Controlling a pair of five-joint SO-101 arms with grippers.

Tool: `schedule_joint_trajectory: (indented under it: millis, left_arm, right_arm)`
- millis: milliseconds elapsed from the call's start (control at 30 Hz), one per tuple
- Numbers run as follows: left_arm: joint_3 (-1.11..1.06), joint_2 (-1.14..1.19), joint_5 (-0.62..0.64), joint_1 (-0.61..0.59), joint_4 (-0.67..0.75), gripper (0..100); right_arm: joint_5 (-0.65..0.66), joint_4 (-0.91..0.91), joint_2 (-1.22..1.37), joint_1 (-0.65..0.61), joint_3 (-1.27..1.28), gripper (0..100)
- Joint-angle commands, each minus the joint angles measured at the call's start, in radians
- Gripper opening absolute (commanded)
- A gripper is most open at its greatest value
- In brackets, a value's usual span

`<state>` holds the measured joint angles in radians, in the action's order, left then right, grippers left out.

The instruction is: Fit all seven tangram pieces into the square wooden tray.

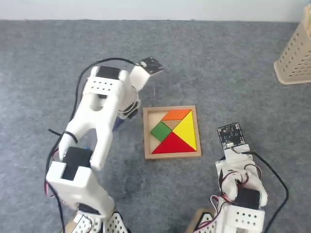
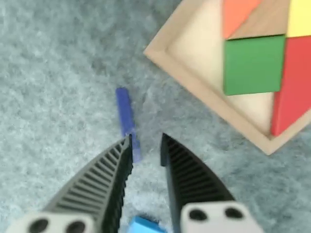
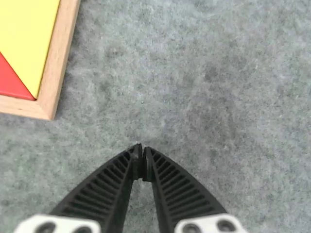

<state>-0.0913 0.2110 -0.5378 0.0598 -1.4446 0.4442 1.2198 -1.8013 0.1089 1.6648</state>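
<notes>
Grey felt covers the desk, and a perforated beige bin stands at its far right edge. The left arm stretches forward beside the square wooden tray. Its claw is narrowly parted and empty, one tip right at a thin blue piece lying just outside the tray's rim. The right arm sits folded back, its claw pinched closed on nothing. The red piece, yellow piece, green piece and orange piece lie in the tray, with bare wood along its left side.

Orange piece, green piece, yellow piece, red piece, blue piece, tan tray.
</notes>
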Motion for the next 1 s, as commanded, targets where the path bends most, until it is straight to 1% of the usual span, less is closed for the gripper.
schedule_joint_trajectory:
  millis: [0,100,267,367,467,633,867,933,967]
  left_arm:
    - [0.018,-0.064,0.037,-0.072,0.029,15]
    - [0.008,-0.063,0.018,-0.103,0.032,16]
    - [-0.010,-0.061,-0.002,-0.101,0.040,16]
    - [-0.053,-0.058,-0.002,-0.104,0.103,16]
    - [-0.076,-0.008,-0.002,-0.107,0.147,16]
    - [-0.041,0.109,-0.002,-0.109,0.189,16]
    - [-0.002,0.181,-0.002,-0.103,0.184,6]
    - [0.004,0.180,0.005,-0.103,0.183,1]
    - [0.015,0.180,0.005,-0.101,0.175,1]
  right_arm:
    - [0.011,0.004,0.010,-0.002,0.020,0.8]
    - [0.011,0.004,0.010,-0.004,0.020,0.8]
    - [0.011,0.004,0.010,-0.004,0.020,0.8]
    - [0.011,0.004,0.010,-0.004,0.020,0.8]
    - [0.011,0.004,0.010,-0.004,0.020,0.8]
    - [0.011,0.004,0.010,-0.004,0.020,0.8]
    - [0.011,0.004,0.010,-0.004,0.020,0.8]
    - [0.011,0.004,0.010,-0.005,0.020,0.8]
    - [0.011,0.004,0.010,-0.005,0.020,0.8]
